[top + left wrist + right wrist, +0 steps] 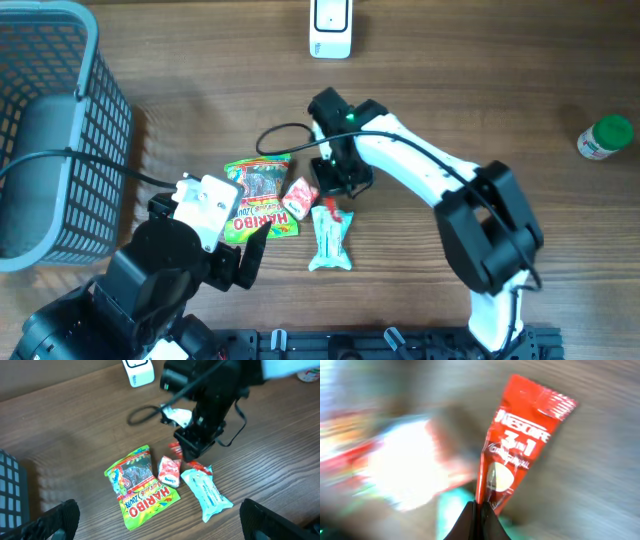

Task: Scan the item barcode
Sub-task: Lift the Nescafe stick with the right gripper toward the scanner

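So, the thin red foil Nescafé 3-in-1 coffee sachet (520, 445) is found about mid-bench, in the little pile with the green Haribo gummy bag (258, 200), a small red-and-white sweet packet (300, 197) and a pale teal plastic wrapper (330, 245). It's pinched near its middle by the right hand (477, 516), fingers pressed together on the foil.

From that pinch the long axis is seen running straight away from the fingertips, up and to the right in the wrist view, logo face turned to the camera. Its heading across the bench can't be read from overhead, since it's mostly covered by the hand. Whether it's lifted yet can't be told either.

The left hand (159, 512) is spread wide with nothing in it, high above the left side of the pile, so the right arm is clearly the nearer one.

No barcode is shown on the visible face, so it's probably on the back. The white boxy device (330, 28) at the far edge is likely the scanner, well apart from the pile, so a lift, a carry and a flip are expected.
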